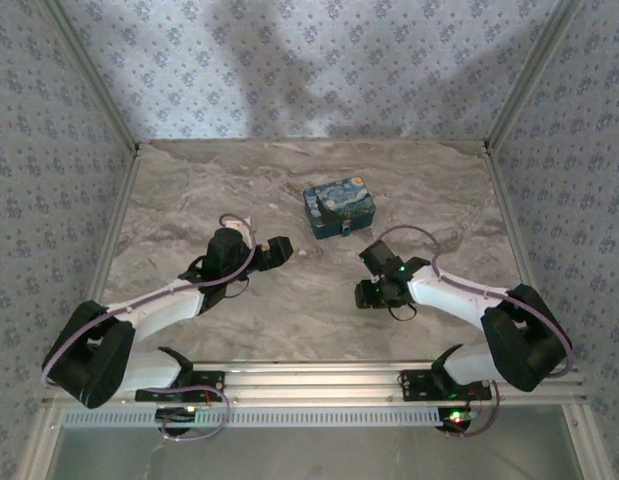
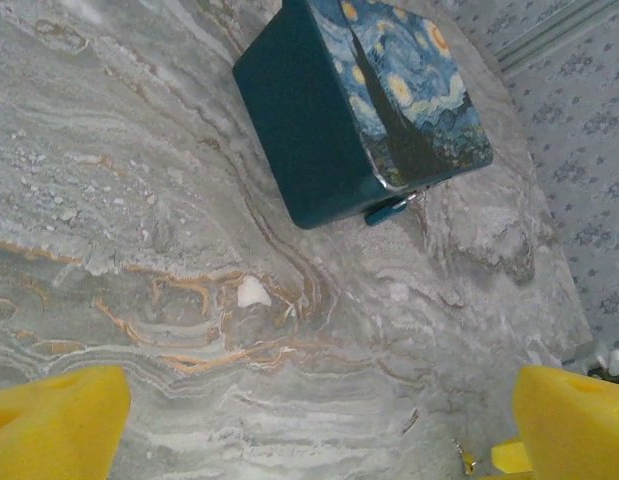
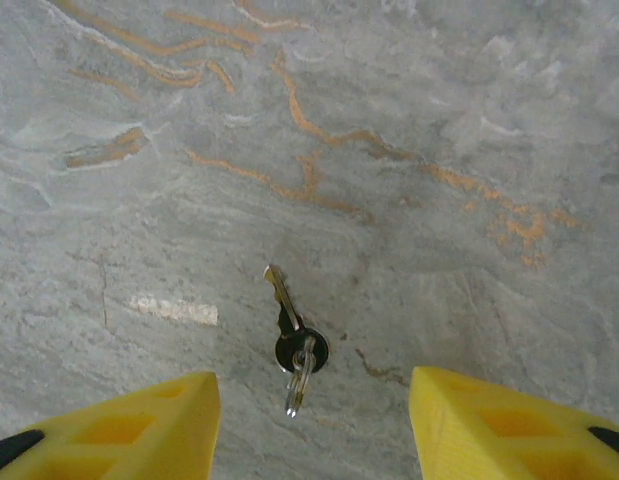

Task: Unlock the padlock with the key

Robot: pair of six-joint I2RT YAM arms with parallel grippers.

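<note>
Fingers of the right gripper (image 3: pixel 311 430) stand apart low over the marbled table (image 3: pixel 469 150), holding nothing. The key (image 3: pixel 289 325) lies flat on the stone in the gap between them, just ahead of the fingertips and a little toward the left-hand finger in the right wrist view, touching neither. Its long axis runs mostly away from the gripper. The pale blade points away and slightly to the picture's left, the black head sits at the nearer end, and a second pale metal piece trails from the head back toward the gripper.

Seen from above, the right gripper (image 1: pixel 367 293) hangs over bare table near the middle, on the near side of the box (image 1: pixel 339 208).

The left gripper (image 1: pixel 279 250) sits to the left of the box and faces it. In its own wrist view the left gripper (image 2: pixel 319 435) has its jaws spread wide and empty, one yellow finger at each lower corner of the picture.

Well ahead of it, and right of centre, the box (image 2: pixel 319 120) rests on the table. It has dark teal sides and a blue-and-yellow swirl print on its lid. The padlock (image 2: pixel 389 208) – tiny and teal – lies right against the box's bottom edge below one corner of the lid. It is tilted, with its pale metal bit at the upper right end. From above, the padlock (image 1: pixel 346 235) shows at the box's near edge, about midway along – well apart from both grippers.
</note>
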